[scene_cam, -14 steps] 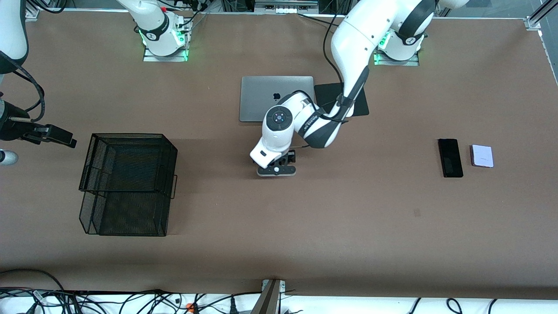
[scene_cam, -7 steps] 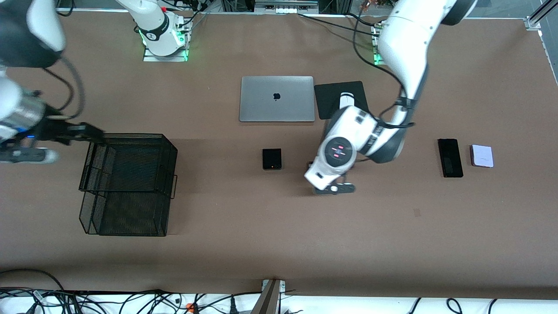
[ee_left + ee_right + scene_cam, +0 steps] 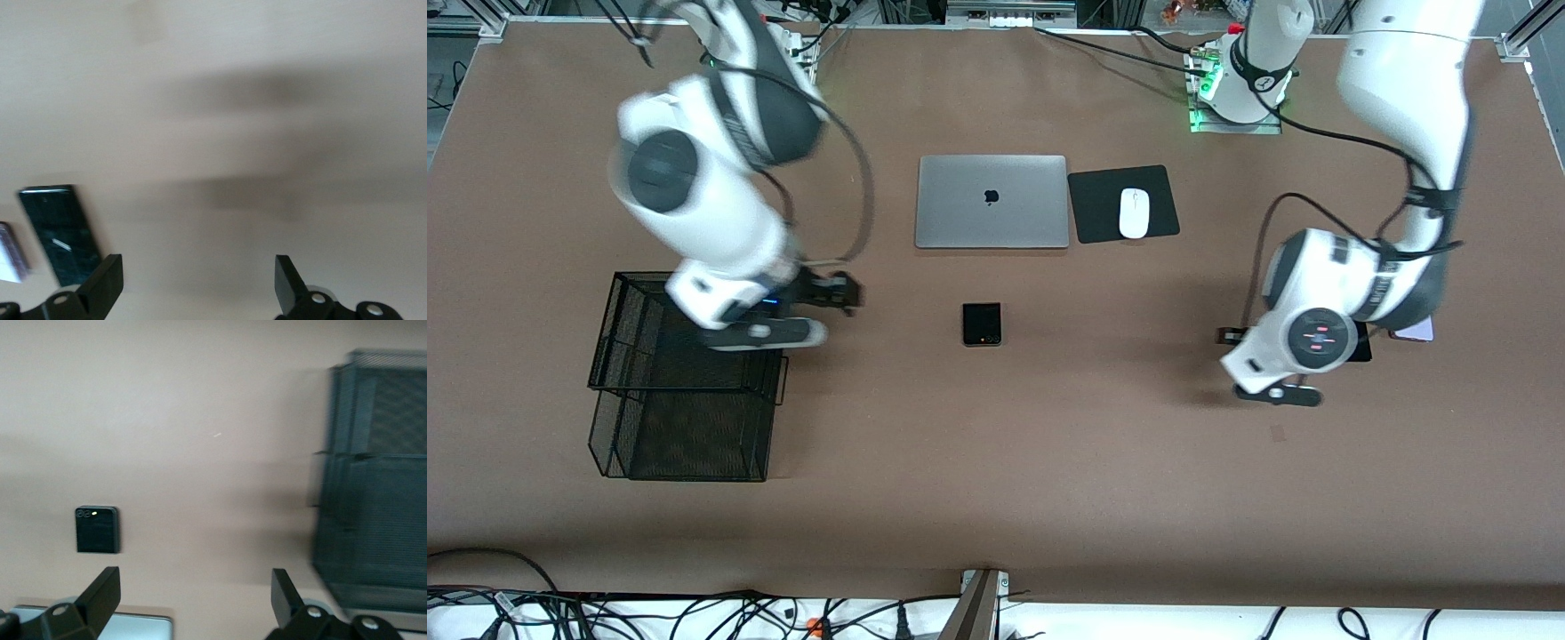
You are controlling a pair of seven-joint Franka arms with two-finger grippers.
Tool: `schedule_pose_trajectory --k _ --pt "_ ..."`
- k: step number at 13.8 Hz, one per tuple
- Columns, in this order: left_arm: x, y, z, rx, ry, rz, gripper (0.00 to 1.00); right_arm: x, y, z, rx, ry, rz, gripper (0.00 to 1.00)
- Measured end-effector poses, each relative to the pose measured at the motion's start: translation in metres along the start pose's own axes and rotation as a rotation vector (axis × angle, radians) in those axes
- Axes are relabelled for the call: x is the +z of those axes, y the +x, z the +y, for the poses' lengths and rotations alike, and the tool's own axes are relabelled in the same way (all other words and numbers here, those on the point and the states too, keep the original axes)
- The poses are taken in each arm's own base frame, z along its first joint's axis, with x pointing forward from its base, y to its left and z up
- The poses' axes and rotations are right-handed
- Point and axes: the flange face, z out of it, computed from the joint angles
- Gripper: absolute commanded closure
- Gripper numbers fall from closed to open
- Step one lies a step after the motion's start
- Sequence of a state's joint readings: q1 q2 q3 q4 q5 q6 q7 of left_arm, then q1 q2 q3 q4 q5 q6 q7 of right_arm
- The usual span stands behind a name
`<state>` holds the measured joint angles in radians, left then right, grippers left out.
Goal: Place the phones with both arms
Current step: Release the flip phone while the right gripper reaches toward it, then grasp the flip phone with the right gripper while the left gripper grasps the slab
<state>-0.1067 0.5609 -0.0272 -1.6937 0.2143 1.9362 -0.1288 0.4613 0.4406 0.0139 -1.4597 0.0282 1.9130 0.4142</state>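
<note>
A closed silver laptop (image 3: 991,202) lies flat on the brown desk (image 3: 1049,444), logo up. Just beside it, at its 3 o'clock as seen from the front, sits a black mouse pad (image 3: 1094,209) with a white computer mouse (image 3: 1134,213) resting on it. Down at about 8 o'clock from the laptop stands a black wire-mesh basket (image 3: 685,418). Loose cables (image 3: 694,613) trail along the desk's near edge.
</note>
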Motion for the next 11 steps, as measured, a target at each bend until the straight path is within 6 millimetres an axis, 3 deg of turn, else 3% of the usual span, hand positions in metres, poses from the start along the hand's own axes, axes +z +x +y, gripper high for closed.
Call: schedule_pose_trajectory --k 2,4,7,11 --pt "0.018 -0.005 -0.042 -0.02 -0.005 0.045 0.0 0.054 -0.008 -0.045 -0.011 -0.012 -0.025 0.0" --pt "0.041 -0.018 -0.082 -0.066 -0.031 0.112 0.0 0.096 -0.015 -0.07 -0.021 -0.025 -0.047 0.0" --pt "0.077 -0.048 -0.13 -0.092 -0.065 0.165 0.0 0.138 -0.026 -0.101 -0.019 -0.029 -0.051 0.0" --pt "0.11 -0.074 -0.158 -0.141 -0.093 0.236 0.0 0.177 -0.038 -0.133 -0.022 -0.004 -0.009 0.0"
